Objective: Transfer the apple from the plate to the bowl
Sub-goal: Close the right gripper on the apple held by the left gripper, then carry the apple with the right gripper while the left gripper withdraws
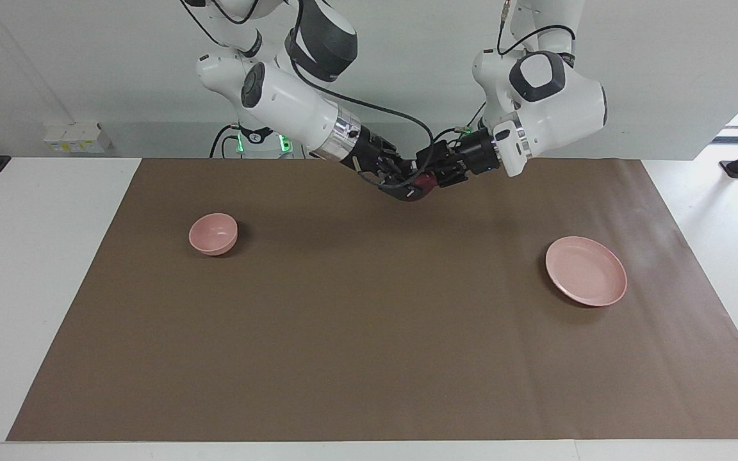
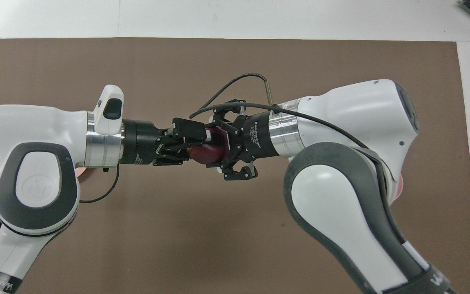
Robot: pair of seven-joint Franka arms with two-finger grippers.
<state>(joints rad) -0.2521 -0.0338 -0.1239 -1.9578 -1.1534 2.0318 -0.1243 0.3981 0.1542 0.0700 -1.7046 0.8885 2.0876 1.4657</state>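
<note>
Reading the facing view as a clock with twelve at the robots' edge, the small round dark red apple (image 2: 204,152) is hanging in the air over the twelve o'clock edge of the brown paper mat (image 1: 369,333) that is covering the white table (image 1: 36,256). It is sitting between the two black hands, tip to tip.

The right hand (image 2: 215,145) is closing its fingers around the apple from both sides. The left hand (image 2: 196,143) is touching the fruit from the other end, but I cannot tell whether it is gripping or letting go.

The flat pale pink plate (image 1: 587,271) is lying empty at three o'clock, and the small deep pink bowl (image 1: 213,234) is waiting at about ten o'clock.

This looks like a handover. To do it well, the right hand should be squeezing firmly before the left is drawing straight back, with no twisting. Otherwise the smooth round fruit risks slipping and rolling off across the mat.
</note>
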